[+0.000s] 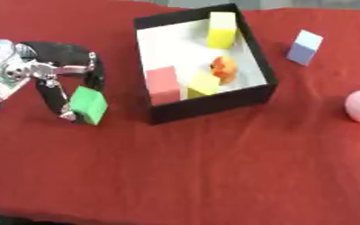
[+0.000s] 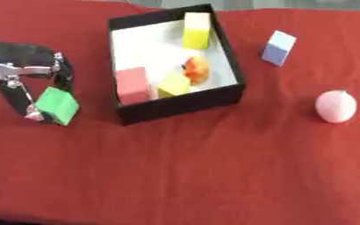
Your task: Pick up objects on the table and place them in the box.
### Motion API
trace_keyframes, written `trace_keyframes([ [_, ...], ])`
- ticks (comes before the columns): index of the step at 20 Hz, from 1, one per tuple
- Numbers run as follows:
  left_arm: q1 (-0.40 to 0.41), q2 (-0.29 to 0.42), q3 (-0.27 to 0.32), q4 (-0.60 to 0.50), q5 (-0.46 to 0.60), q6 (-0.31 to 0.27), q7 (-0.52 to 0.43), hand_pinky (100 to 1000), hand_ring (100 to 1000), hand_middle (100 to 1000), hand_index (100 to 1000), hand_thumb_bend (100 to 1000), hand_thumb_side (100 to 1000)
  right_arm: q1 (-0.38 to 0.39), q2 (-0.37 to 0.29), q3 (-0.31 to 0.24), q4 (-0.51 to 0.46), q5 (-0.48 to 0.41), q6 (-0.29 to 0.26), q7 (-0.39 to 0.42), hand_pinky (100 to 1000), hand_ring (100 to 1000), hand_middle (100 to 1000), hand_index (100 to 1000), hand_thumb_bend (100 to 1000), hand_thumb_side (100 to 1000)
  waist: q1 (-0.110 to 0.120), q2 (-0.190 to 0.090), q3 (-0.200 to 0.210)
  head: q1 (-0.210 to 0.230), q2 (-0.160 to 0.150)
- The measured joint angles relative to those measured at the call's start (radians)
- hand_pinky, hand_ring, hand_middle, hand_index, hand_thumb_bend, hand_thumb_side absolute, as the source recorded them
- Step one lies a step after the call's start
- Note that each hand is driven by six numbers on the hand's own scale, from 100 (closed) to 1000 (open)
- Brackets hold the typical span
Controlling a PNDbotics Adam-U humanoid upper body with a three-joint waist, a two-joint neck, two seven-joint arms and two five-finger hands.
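Pick step: my left hand (image 1: 56,77) pinches green cube (image 1: 88,105) near counter's left edge; next, I carry it over box (image 1: 214,104).

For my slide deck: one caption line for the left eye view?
Left hand grips a green block beside the part-filled black box on red cloth.

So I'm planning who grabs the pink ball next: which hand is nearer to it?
Only the left hand shows, far across the table from the pink ball, fingers curled round the green block. The right hand is out of view, so I cannot compare.
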Motion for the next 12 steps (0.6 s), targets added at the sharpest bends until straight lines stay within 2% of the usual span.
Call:
trace_keyframes([
  [3, -0.139, -0.037, 0.005, -0.060, 0.024, 0.031, 0.007, 497, 504, 420, 461, 572, 100, -0.004, -0.001, -0.001, 0.000, 0.000, -0.002, -0.003, 806, 824, 834, 887, 100, 403, 0.000, -0.001, 0.002, 0.001, 0.004],
  [6, -0.310, -0.132, -0.005, -0.023, 0.020, 0.064, 0.004, 493, 486, 408, 450, 534, 100, -0.012, -0.001, -0.001, -0.001, -0.004, -0.004, -0.005, 807, 825, 835, 888, 100, 402, 0.000, -0.006, 0.005, 0.007, 0.010],
  [8, -0.415, -0.236, -0.015, 0.079, -0.012, 0.076, 0.014, 504, 493, 418, 461, 557, 100, -0.027, -0.001, 0.000, -0.004, -0.008, -0.004, -0.005, 807, 825, 836, 888, 100, 402, -0.003, -0.008, -0.004, 0.015, 0.010],
  [12, -0.523, -0.429, -0.020, 0.345, -0.168, 0.055, 0.085, 524, 501, 431, 476, 581, 100, -0.058, 0.014, 0.008, -0.009, -0.018, -0.004, -0.003, 806, 825, 836, 887, 100, 403, -0.005, -0.007, -0.031, 0.046, 0.007],
])
